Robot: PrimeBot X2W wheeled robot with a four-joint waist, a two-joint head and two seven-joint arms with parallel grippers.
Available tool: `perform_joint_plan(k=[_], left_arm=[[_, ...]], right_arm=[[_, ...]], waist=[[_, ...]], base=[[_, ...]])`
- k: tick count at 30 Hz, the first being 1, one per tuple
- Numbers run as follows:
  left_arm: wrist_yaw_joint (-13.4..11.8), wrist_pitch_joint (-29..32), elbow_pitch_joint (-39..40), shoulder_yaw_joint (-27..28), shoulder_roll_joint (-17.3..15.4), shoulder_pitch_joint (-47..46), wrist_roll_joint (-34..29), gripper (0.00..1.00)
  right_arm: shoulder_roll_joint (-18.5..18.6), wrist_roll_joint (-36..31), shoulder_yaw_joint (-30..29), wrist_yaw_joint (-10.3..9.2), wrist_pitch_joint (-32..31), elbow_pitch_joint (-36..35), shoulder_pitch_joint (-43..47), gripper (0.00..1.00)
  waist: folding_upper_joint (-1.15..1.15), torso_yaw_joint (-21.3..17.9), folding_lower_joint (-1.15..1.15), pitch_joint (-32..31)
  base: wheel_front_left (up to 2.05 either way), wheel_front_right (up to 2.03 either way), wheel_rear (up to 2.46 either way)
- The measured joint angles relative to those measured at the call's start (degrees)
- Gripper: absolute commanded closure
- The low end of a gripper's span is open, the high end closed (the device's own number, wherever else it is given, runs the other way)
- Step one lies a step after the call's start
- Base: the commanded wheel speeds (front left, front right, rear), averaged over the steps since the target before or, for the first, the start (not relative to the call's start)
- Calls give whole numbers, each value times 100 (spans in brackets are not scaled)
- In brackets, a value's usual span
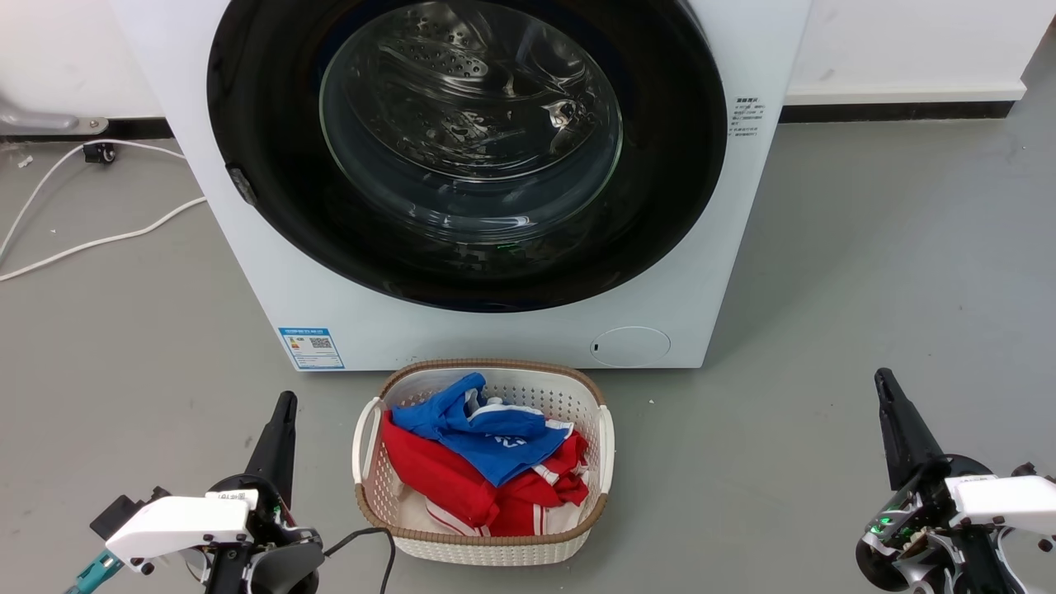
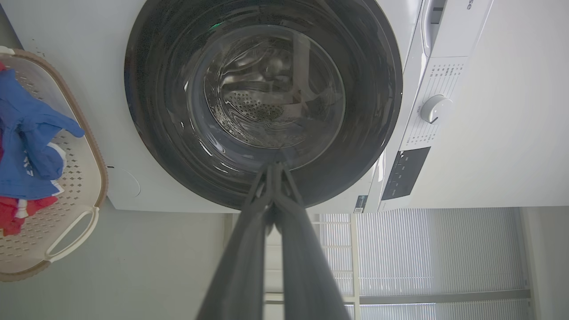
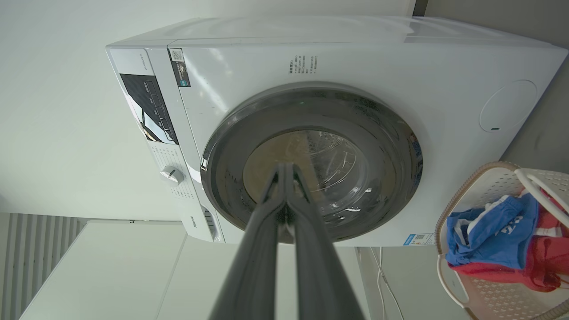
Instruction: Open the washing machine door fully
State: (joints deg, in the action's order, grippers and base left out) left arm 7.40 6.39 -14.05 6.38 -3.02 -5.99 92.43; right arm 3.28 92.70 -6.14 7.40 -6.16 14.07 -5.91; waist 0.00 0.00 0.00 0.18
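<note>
- The left gripper [image 1: 284,404] sits low at the left, its two dark fingers pressed together and holding nothing; the right gripper [image 1: 883,381] sits low at the right, likewise closed and empty; both are well apart from the machine.
- Between them, on the floor, stands a white basket [image 1: 495,549] with a brown rim, holding a blue garment [image 1: 487,433] over a red garment [image 1: 445,487]; it sits just before the machine's front, under the door; an arm reaching in low could knock it or snag the cloth.
- The washing machine door [image 1: 466,148] lies shut, flush against the white front, and the steel drum shows through its glass; the task looks not yet begun.
- A small grey catch [image 1: 242,186] sits on the rim's left edge, likely the place to pull; closed fingers could slide off the glossy black rim, and a pull at the wrong edge would strain the door without freeing it.
- A round white flap [image 1: 631,346] low on the front is not the target.
- Farther left, white cables [image 1: 99,241] trail over the floor; wheels rolling that way could catch them.
</note>
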Motion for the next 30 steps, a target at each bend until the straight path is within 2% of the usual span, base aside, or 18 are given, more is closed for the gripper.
perform_joint_plan(k=[10,11,16,30], left_arm=[[0,1,0,3,1,0,-1,100],[0,1,0,3,1,0,-1,0],[-7,-30,-174,-58,30,185,0,0],[-7,-416,43,-527,31,189,-132,0]], right_arm=[[-5,-2,-5,0,-2,0,0,100],[-5,-2,-5,0,-2,0,0,0],[-26,1,9,-2,16,146,194,0],[11,-266,157,-2,372,-124,369,0]], waist=[[0,0,0,0],[0,0,0,0],[0,-1,0,0],[0,-6,1,0]], base=[[0,0,0],[0,0,0],[0,0,0],[0,0,0]])
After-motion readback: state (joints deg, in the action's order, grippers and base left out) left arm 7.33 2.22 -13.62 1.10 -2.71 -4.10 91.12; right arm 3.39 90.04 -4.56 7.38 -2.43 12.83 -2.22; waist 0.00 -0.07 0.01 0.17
